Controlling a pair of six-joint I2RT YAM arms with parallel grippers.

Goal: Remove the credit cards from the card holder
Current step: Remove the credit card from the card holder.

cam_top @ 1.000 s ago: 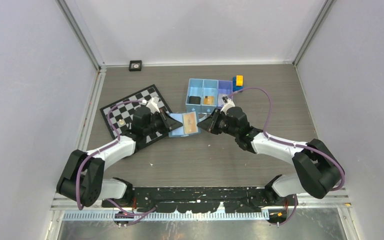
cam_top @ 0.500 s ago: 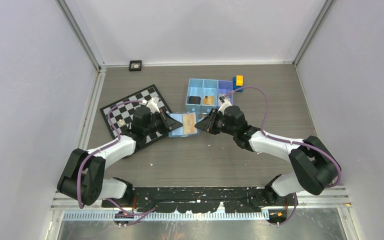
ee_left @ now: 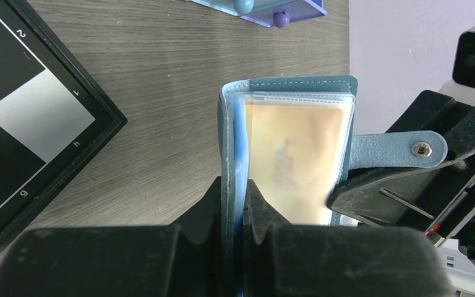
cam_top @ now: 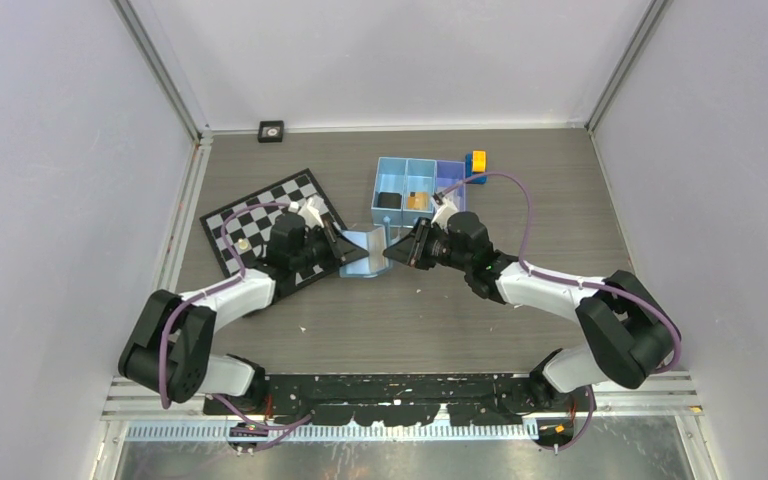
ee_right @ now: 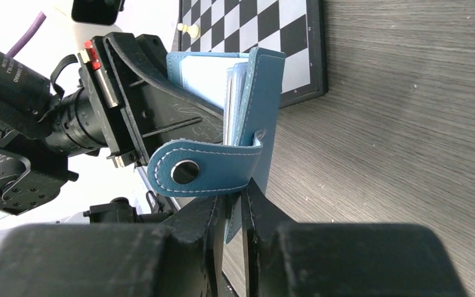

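Claws first: your left claw (ee_left: 234,207) is clamped tight on the 9 o'clock flap of the card holder (cam_top: 363,248). Your right claw (ee_right: 235,213) pinches the 3 o'clock flap, just under the snap strap (ee_right: 201,170). The holder stands half-folded between them over the surface (cam_top: 410,300), with the tray (cam_top: 407,160) at its 12 o'clock. A tan card (ee_left: 294,158) shows inside its clear sleeve.

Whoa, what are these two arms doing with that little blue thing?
The two arms are holding a blue card holder open between them. The left gripper pinches one cover and the right gripper has the other. A tan card sits in a clear sleeve inside, not yet pulled out.
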